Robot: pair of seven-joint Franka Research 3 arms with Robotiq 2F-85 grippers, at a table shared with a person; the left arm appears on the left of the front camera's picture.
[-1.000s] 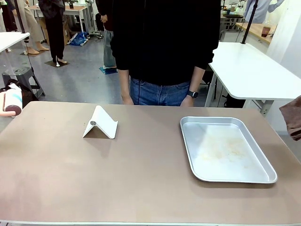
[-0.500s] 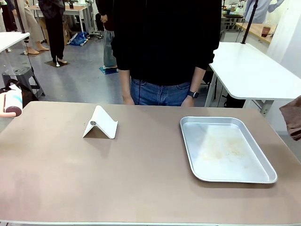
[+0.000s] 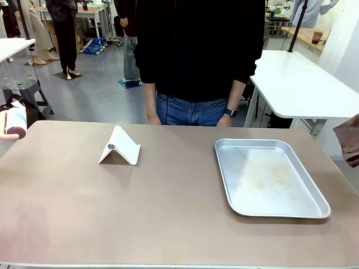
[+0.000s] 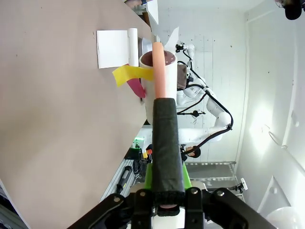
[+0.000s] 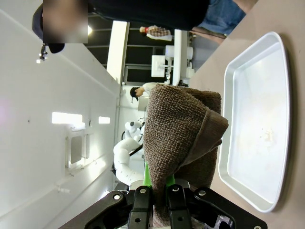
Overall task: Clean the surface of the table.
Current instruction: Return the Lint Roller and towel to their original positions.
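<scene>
The table (image 3: 168, 213), beige-brown with a thin pale edge, spans the front view from side to side. A white folded stand (image 3: 119, 147) sits toward its far left part, and a shallow metal tray (image 3: 270, 177) with faint smears on its floor lies near the right edge. A person (image 3: 196, 56) in a dark top and jeans stands at the far edge, arms hanging down.

In the left wrist view the left gripper (image 4: 165, 200) is pinched tight on the black handle of a lint roller (image 4: 159, 76), whose pink shaft leads up to a white roll with a yellow tab and a pink tab; the roller head (image 3: 14, 120) shows just off the table's left edge in the front view, seemingly above the surface rather than on it.

In the right wrist view the right gripper (image 5: 158, 195) is clamped on a folded brown cloth (image 5: 178, 133), which hangs just beyond the table's right edge (image 3: 349, 139), beside the tray.
</scene>
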